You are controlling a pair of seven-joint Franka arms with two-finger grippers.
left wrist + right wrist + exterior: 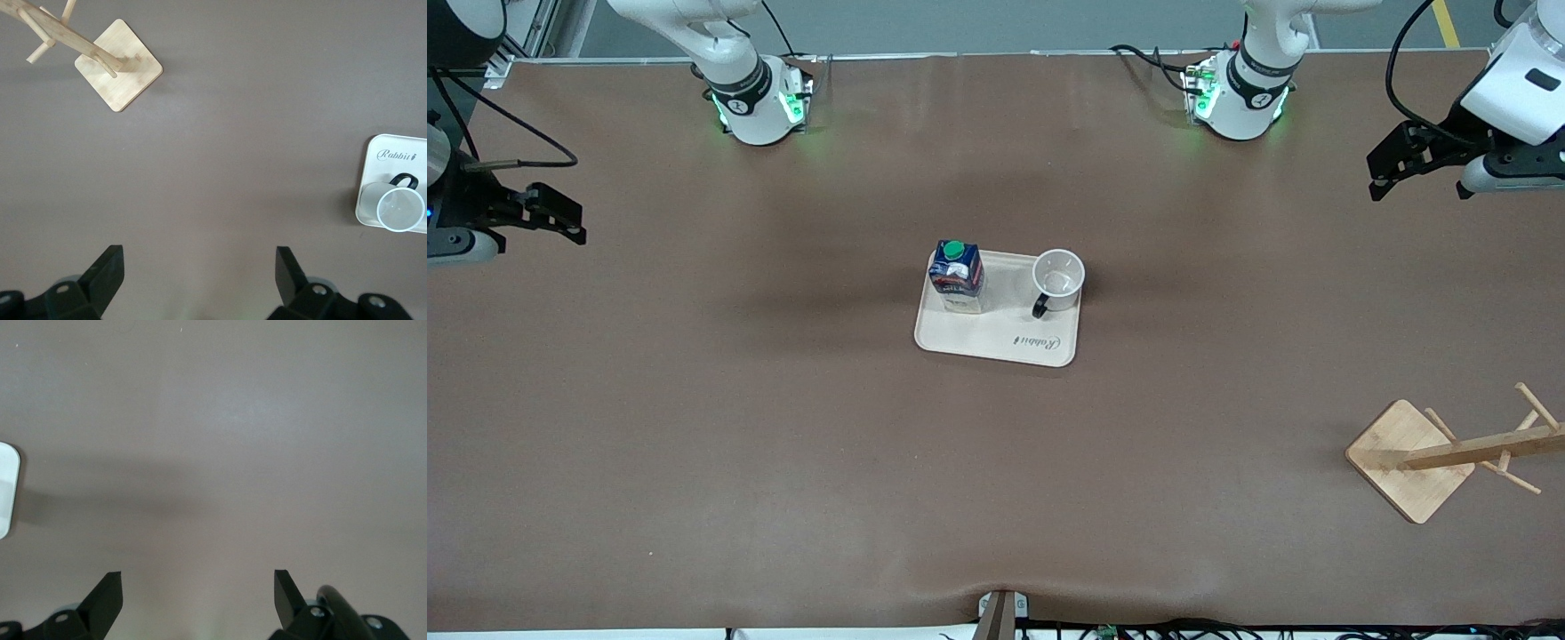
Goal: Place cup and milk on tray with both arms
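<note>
The cream tray lies at the table's middle. The dark blue milk carton stands upright on it toward the right arm's end. The white cup stands on it toward the left arm's end, its black handle toward the front camera. My left gripper is open and empty, up over the left arm's end of the table. Its wrist view shows the cup on the tray. My right gripper is open and empty over the right arm's end. Its wrist view shows only a tray edge.
A wooden mug stand with a square base stands near the left arm's end, nearer to the front camera than the tray. It also shows in the left wrist view. Brown table surface surrounds the tray.
</note>
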